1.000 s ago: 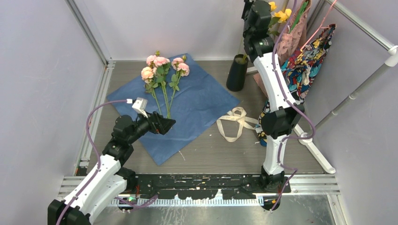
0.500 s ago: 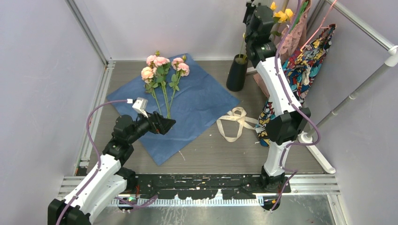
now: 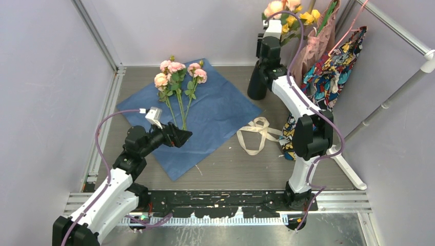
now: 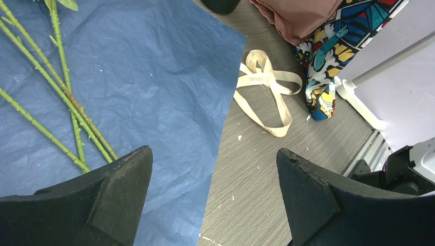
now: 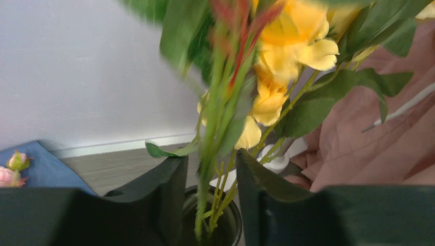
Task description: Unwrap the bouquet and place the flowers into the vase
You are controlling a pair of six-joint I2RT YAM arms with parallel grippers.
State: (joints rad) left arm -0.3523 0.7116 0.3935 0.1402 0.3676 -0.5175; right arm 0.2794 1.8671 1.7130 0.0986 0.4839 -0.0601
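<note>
Yellow flowers (image 3: 309, 16) are showing in the far right corner, just beside a dusty pink cloth bag (image 3: 322, 43). A bright patterned bag (image 3: 336, 66) is hanging down to the grey tabletop (image 3: 231, 164), near a white stand (image 3: 382, 107).

One blue paper sheet (image 4: 154, 77), beneath and ahead of left claw (image 4: 211, 154). Five pink roses (image 3: 176, 66), lying ahead of left claw. One cream ribbon (image 4: 256, 79), ahead and to its right. One black vase (image 3: 255, 88), directly below right claw (image 5: 210, 161).
</note>
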